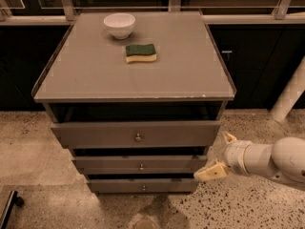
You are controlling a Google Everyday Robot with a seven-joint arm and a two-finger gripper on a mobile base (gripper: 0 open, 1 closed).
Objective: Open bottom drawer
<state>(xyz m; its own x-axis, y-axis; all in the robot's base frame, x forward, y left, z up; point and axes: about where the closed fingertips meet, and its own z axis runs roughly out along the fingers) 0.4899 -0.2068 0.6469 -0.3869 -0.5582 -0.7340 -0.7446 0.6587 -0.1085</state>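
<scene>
Camera view: the cabinet (133, 80) stands at centre; the bottom drawer (119, 185) is its lowest front, next to the speckled floor (38, 166); the gripper (215, 156) hangs just beside the middle drawer (109, 164), at its right end, fingers spread, holding nothing; a white bowl (119, 25) and a green sponge (140, 52) rest on top.

The gripper (220, 155) sits below the front right corner of the tabletop (95, 75). Its arm (281, 161) is cut off by the picture's right edge (shadow hides the inside of the bottom drawer (143, 186)).
</scene>
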